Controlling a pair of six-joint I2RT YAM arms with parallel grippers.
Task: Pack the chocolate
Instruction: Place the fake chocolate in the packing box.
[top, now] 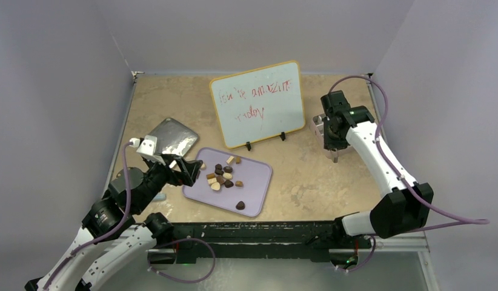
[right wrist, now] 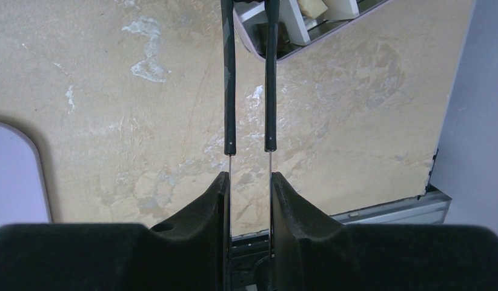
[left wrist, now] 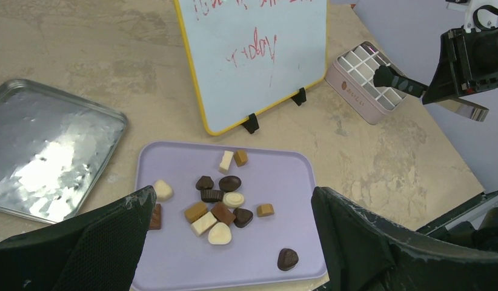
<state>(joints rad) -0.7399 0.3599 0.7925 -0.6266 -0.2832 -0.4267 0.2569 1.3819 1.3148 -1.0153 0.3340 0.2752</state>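
Marbled tabletop (top: 331, 176): left end effector (left wrist: 233, 193) is hovering wide open above the chocolate (left wrist: 222, 212), probably choosing one; right end effector (right wrist: 249, 179) is clamping tweezers (right wrist: 229, 91) by the right-edge gridded box (left wrist: 349, 91), suiting tiny cells

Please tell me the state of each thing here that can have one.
chocolate: loose on lavender tray
pink box: open, visible cells mostly empty
whiteboard: upright, written on in red
metal tray: flat, nothing on it
left pincer: open, holding nothing
right pincer: shut on tweezers
tweezers: tips over pink box
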